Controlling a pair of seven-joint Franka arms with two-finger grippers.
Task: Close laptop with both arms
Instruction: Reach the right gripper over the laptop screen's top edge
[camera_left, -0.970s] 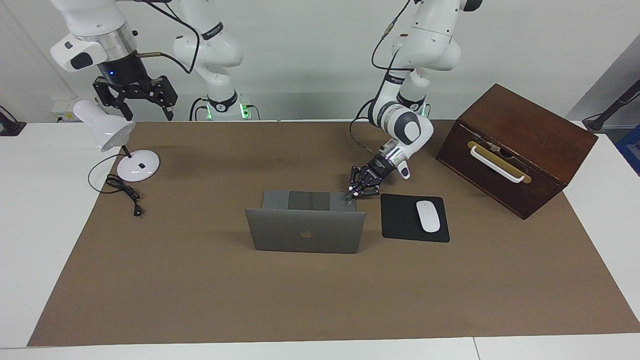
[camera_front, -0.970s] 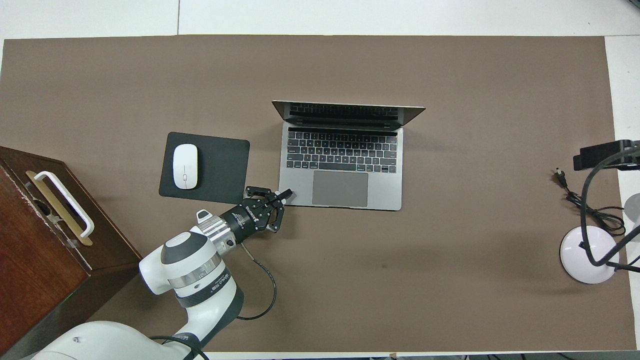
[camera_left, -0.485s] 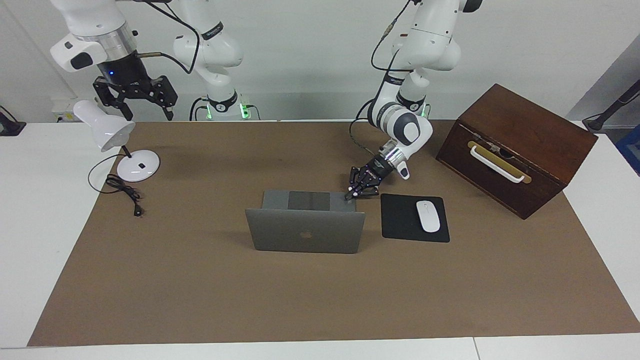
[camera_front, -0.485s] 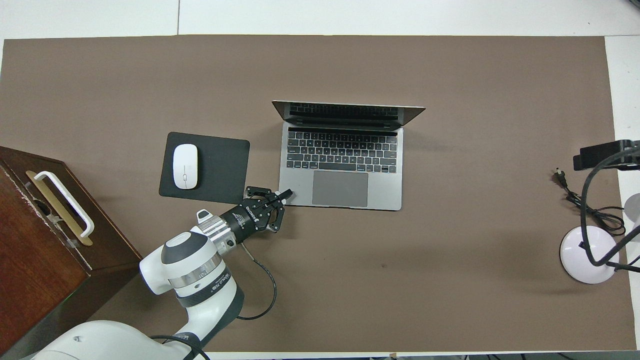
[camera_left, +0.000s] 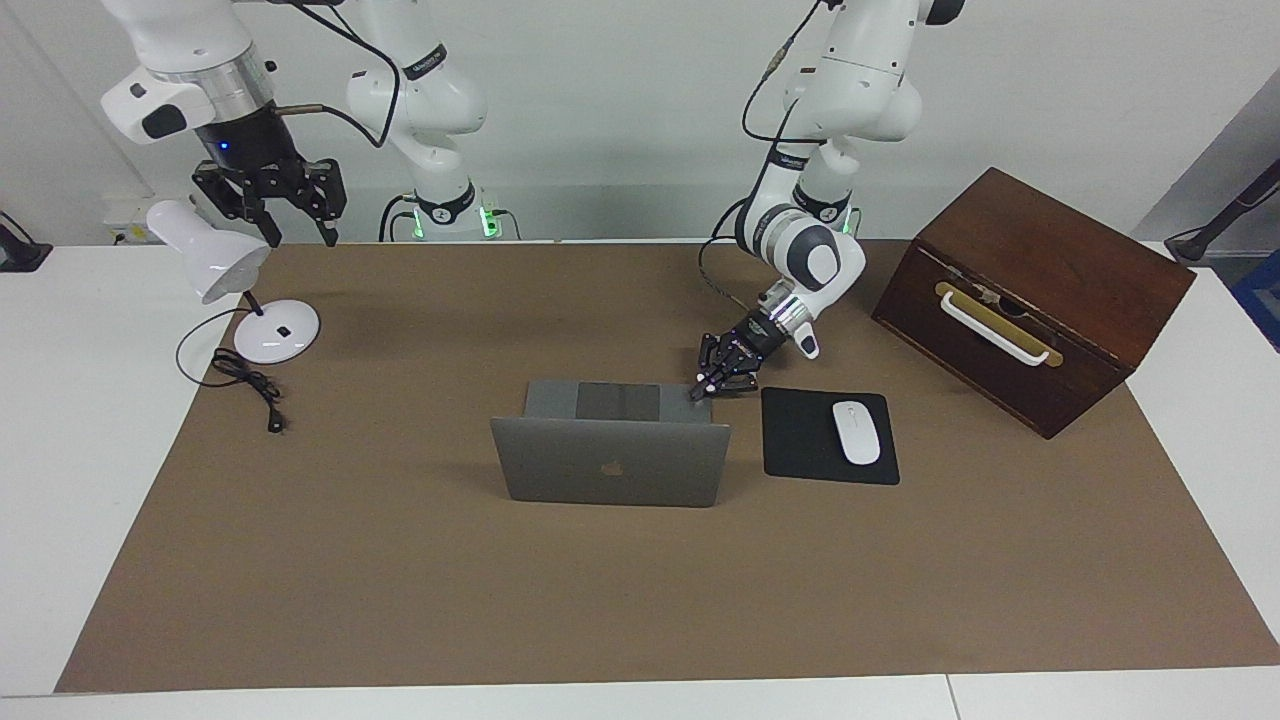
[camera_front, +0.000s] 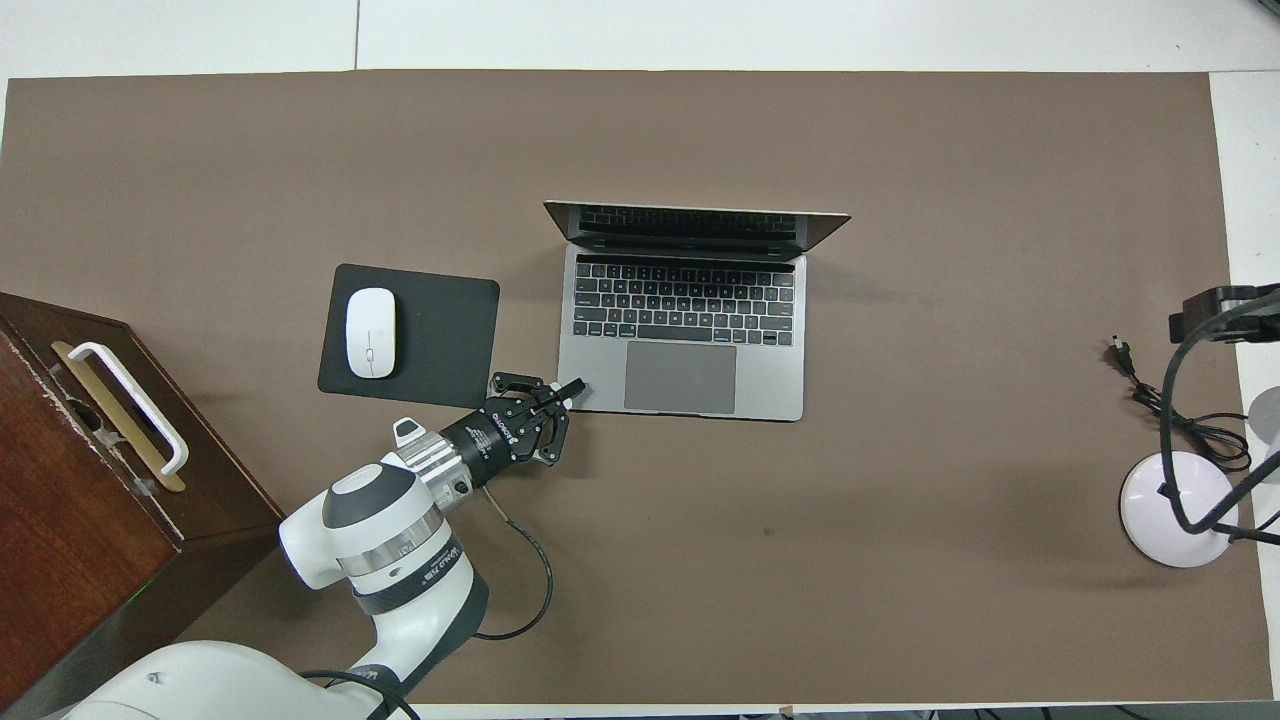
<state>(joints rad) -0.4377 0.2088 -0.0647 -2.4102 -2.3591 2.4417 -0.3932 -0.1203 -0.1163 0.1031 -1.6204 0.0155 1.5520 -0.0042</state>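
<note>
The silver-grey laptop (camera_left: 610, 465) (camera_front: 690, 310) stands open in the middle of the brown mat, its lid about upright with the logo side facing away from the robots. My left gripper (camera_left: 697, 393) (camera_front: 577, 385) is shut. Its tips rest at the corner of the laptop's base nearest the robots, toward the left arm's end, beside the trackpad. My right gripper (camera_left: 300, 238) hangs in the air over the white desk lamp (camera_left: 215, 262), well apart from the laptop.
A black mouse pad (camera_left: 800, 440) with a white mouse (camera_left: 856, 432) lies beside the laptop, toward the left arm's end. A dark wooden box (camera_left: 1030, 290) with a white handle stands past it. The lamp's black cable (camera_left: 245, 385) trails over the mat.
The right gripper's outline has narrowed above the lamp and it has shifted slightly. The left gripper stays on the laptop's corner, and the lid has not moved.
</note>
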